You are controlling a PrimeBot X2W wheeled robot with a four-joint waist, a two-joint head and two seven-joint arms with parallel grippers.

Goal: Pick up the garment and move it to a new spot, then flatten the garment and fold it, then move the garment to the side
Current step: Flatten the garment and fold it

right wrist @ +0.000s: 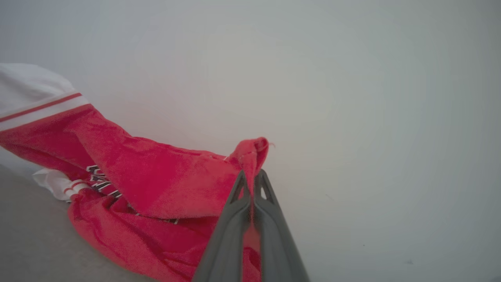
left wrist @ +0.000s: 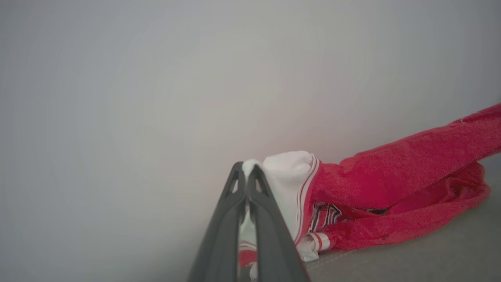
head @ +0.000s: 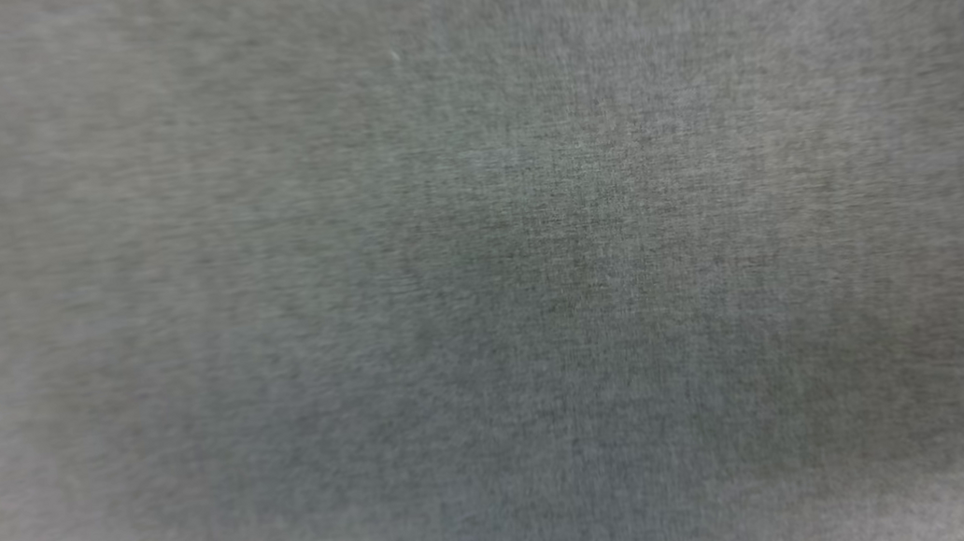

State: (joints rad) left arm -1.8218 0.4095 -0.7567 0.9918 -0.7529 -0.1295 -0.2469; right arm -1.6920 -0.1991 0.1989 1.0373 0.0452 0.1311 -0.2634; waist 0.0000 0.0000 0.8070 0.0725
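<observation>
- Left of your left gripper [left wrist: 246, 166] you have open room; the garment [left wrist: 391, 188] crowds its right.
- Right of your right gripper [right wrist: 252, 173], open room; the garment crowds its left.

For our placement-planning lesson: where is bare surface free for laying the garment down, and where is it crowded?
Free: the grey surface across the head view; the strip under the garment in the left wrist view; the corner left of it in the right wrist view. Crowded: beside the left end effector and right end effector, both shut on bunched cloth.
</observation>
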